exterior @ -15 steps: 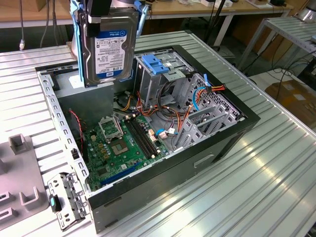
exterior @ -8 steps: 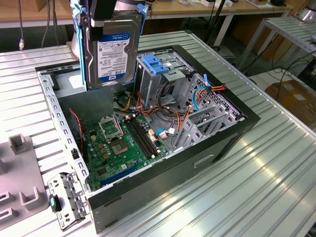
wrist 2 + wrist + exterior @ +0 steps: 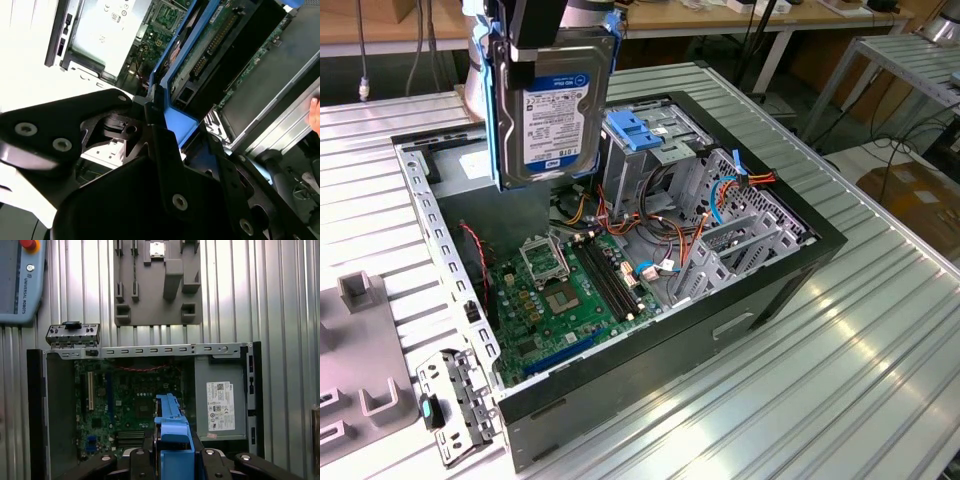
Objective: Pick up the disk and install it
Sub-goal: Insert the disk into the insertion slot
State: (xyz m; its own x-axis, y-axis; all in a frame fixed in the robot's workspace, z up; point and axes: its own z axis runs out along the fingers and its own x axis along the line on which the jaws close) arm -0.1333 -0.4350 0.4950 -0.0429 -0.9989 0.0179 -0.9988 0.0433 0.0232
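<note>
The disk (image 3: 555,105), a dark hard drive in a bright blue carrier frame, hangs upright above the back of the open computer case (image 3: 720,330). My gripper (image 3: 548,35) is shut on its top edge, at the top of the exterior view. In the first wrist view the disk (image 3: 172,432) shows edge-on between my black fingers (image 3: 142,462), with the motherboard (image 3: 125,400) below it. In the second wrist view the blue carrier (image 3: 180,120) sits clamped between the dark gripper parts.
Inside the case, a metal drive cage with a lighter blue latch (image 3: 635,130) stands just to the exterior view's right of the disk, among cables. A grey fixture (image 3: 365,350) and a loose metal bracket (image 3: 455,400) lie on the ribbed table. A teach pendant (image 3: 20,280) rests at the top left of the first wrist view.
</note>
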